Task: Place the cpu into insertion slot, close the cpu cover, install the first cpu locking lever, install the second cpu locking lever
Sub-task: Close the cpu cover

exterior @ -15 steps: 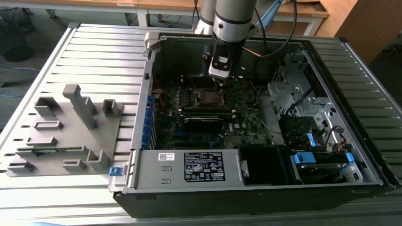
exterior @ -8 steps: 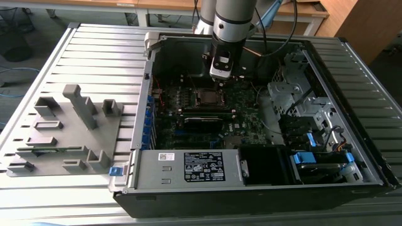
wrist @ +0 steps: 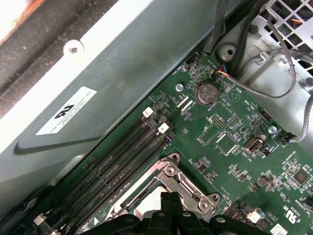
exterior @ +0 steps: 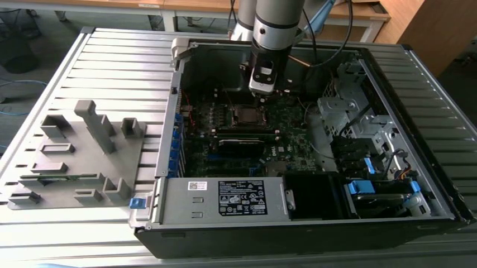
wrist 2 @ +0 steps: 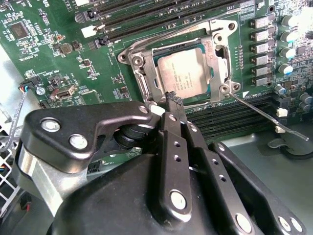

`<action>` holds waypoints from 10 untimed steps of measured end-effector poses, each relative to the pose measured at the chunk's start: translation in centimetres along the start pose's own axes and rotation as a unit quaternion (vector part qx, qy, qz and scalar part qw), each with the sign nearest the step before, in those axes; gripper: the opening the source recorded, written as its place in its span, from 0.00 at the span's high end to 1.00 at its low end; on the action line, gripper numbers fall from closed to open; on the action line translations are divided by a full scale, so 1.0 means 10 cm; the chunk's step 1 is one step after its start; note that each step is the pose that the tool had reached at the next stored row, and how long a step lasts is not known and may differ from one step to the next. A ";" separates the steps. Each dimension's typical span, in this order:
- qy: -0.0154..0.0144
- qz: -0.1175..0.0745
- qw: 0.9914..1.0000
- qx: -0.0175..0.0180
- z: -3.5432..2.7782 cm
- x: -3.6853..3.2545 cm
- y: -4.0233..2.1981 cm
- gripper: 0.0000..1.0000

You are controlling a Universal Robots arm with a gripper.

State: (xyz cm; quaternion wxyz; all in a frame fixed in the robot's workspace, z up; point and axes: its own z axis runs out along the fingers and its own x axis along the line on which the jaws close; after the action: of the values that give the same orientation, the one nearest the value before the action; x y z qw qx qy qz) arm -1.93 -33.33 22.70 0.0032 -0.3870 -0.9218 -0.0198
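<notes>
The cpu (wrist 2: 188,73), a dull silver square, lies in the insertion slot (wrist 2: 128,58) on the green board. The cpu cover (wrist 2: 148,81), a silver frame with a window, lies down around it. My gripper (wrist 2: 173,99) is shut with nothing in it, and its tip sits at the cover's edge. One thin locking lever (wrist 2: 266,116) sticks out from the socket's corner, unlatched. A second lever (wrist 2: 166,36) runs along the opposite side; I cannot tell if it is latched. In the exterior view my gripper (exterior: 262,89) hangs just above the insertion slot (exterior: 246,115). The first wrist view has the fingertips (wrist: 171,201) over the socket frame (wrist: 183,183).
Long black memory slots (wrist 2: 146,14) flank the socket. The open computer case has a power supply (exterior: 223,198) at the front and drive bays (exterior: 365,139) on the exterior view's right. A grey fixture tray (exterior: 75,156) lies on the exterior view's left. Loose cables (wrist: 264,78) and a case wall (wrist: 98,88) are close.
</notes>
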 end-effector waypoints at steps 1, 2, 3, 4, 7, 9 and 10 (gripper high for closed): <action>0.000 -0.002 1.000 0.000 0.000 0.000 0.000 0.90; 0.000 -0.004 1.000 0.000 0.000 0.000 0.000 0.90; 0.000 -0.007 1.000 0.000 0.000 0.000 0.000 0.90; 0.000 -0.010 1.000 0.000 0.000 0.000 0.000 0.90; 0.000 -0.011 1.000 0.000 0.000 0.000 0.000 0.90; 0.000 -0.011 1.000 0.000 0.000 0.000 0.000 0.90; 0.000 -0.011 1.000 0.000 0.000 0.000 0.000 0.90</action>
State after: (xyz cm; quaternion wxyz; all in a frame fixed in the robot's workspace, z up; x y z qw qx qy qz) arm -1.93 -33.33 22.70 0.0034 -0.3766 -0.9262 -0.0198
